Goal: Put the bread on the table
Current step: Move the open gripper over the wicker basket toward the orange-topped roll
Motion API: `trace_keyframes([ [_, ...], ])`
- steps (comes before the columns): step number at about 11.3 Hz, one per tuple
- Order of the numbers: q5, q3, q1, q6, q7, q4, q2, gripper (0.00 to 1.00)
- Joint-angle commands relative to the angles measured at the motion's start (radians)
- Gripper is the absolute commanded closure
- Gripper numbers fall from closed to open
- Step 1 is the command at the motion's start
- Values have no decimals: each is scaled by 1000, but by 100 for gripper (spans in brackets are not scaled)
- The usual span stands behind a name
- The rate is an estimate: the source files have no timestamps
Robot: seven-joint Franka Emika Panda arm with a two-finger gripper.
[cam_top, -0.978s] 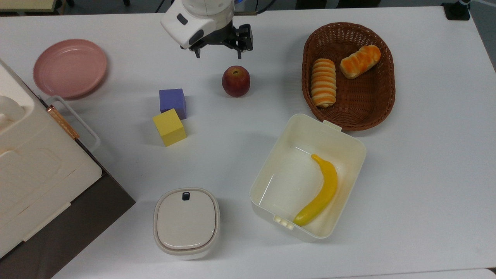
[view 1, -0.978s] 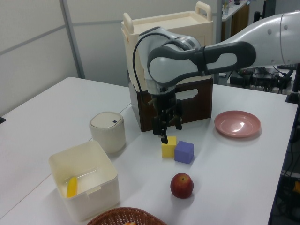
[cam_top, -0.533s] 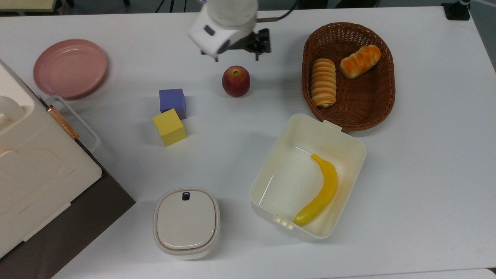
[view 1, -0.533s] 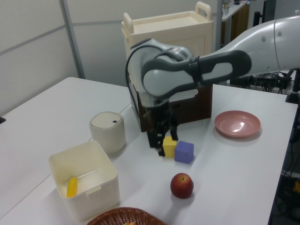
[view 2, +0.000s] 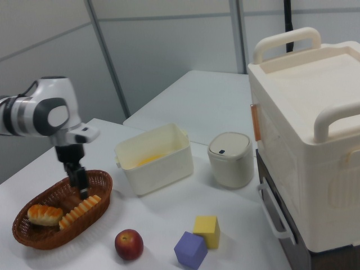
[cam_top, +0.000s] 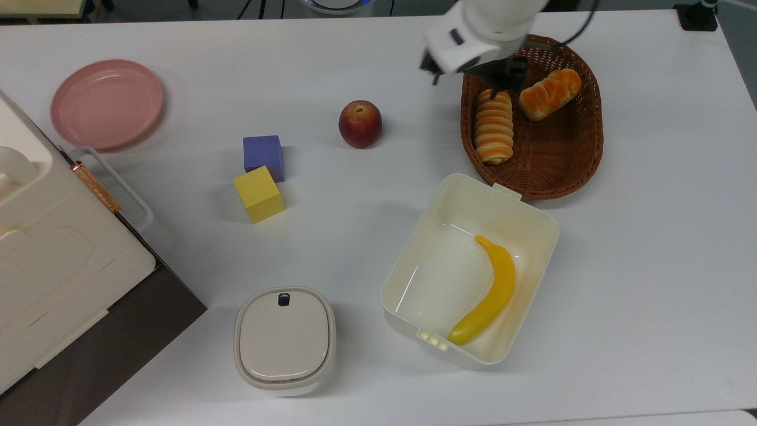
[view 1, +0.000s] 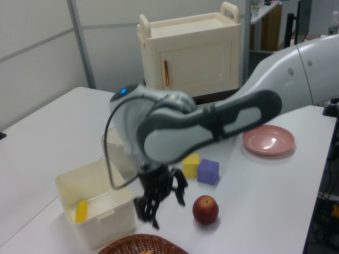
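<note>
White plastic first, nearest in the top view: a lidded bin [cam_top: 284, 340] w/ a dark button, and to the top view's right an open tub [cam_top: 427, 316] holding a yellow banana [cam_top: 490, 294]. At the top view's left edge sits a cream cabinet [cam_top: 44, 254] on a dark base. Next come a yellow cube [cam_top: 258, 193] and a purple cube [cam_top: 264, 157], touching at a corner, then a red apple [cam_top: 360, 123] standing alone, well apart from the pink plate [cam_top: 106, 103].

The wicker basket [cam_top: 582, 148] lies just beyond the tub. Inside it, the striped roll [cam_top: 494, 125] lies lengthwise and the bread [cam_top: 550, 93] (orange glazed top, pale sides) rests at an angle beside it, toward the top view's right; in the right view the bread [view 2: 45, 214] sits at the basket's far left end.

The gripper [cam_top: 502, 77] hangs over the basket's rim, above the roll's far end, near the bread but not touching it. In the right view the gripper [view 2: 80, 183] points down into the basket; its fingers are apart. All of it stands on the white table [cam_top: 650, 266].
</note>
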Motion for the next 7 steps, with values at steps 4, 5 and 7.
trace_keyframes([
  [4, 20, 171, 16, 157, 475, 0, 117, 0],
  [5, 20, 188, 44, 160, 496, 2, 140, 0],
  [7, 19, 188, 107, 193, 532, -6, 175, 0],
])
